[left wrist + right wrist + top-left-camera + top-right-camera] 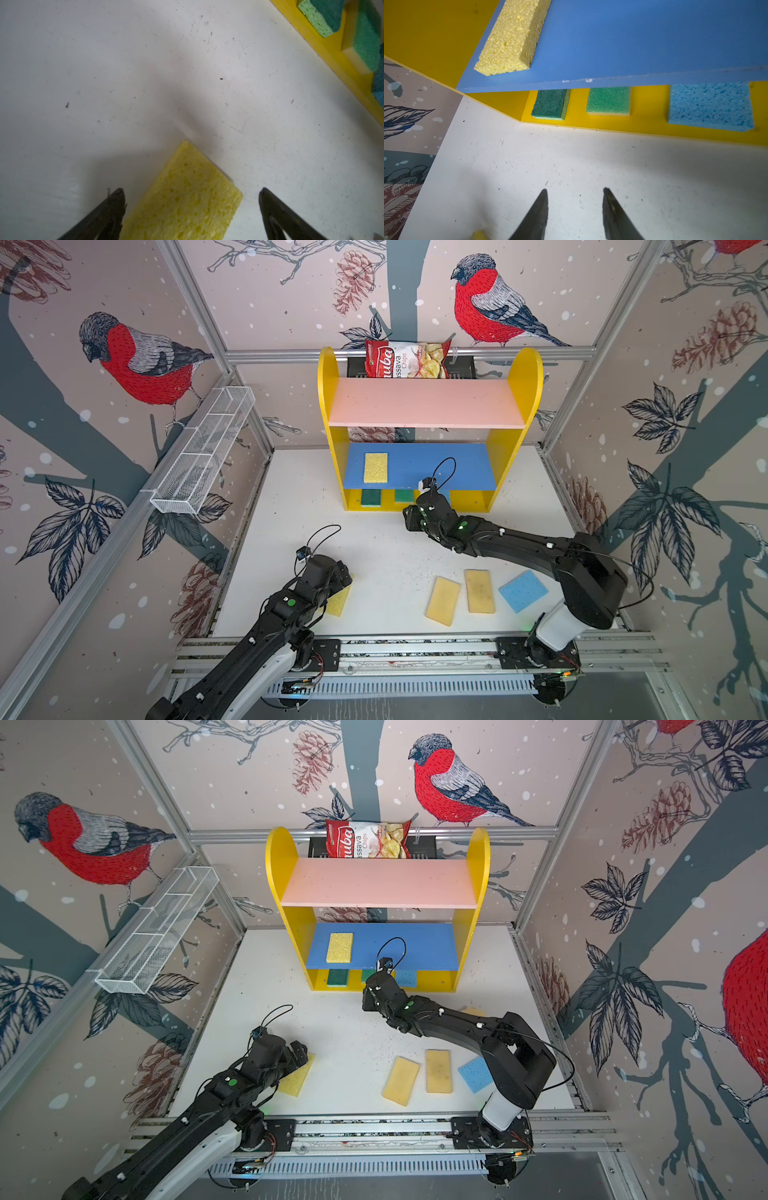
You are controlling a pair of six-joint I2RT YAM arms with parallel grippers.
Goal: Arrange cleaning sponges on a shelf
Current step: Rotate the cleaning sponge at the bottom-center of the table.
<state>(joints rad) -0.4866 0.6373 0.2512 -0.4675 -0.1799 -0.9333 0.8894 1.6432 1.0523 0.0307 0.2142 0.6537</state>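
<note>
Left wrist view: the left jaws stand wide apart astride a porous bright yellow sponge [187, 197] lying flat on the white table [104, 83]. Before the shelf [643, 124], the right jaws hang parted and empty. Its yellow base carries a dark green sponge [549, 104], a lighter green sponge [608, 99] and a light blue sponge [710, 106]; a pale yellow sponge [510, 39] lies on the blue board [633, 41]. Two tan sponges [443, 600] [480, 591] and a blue sponge [523, 591] lie on the table.
</note>
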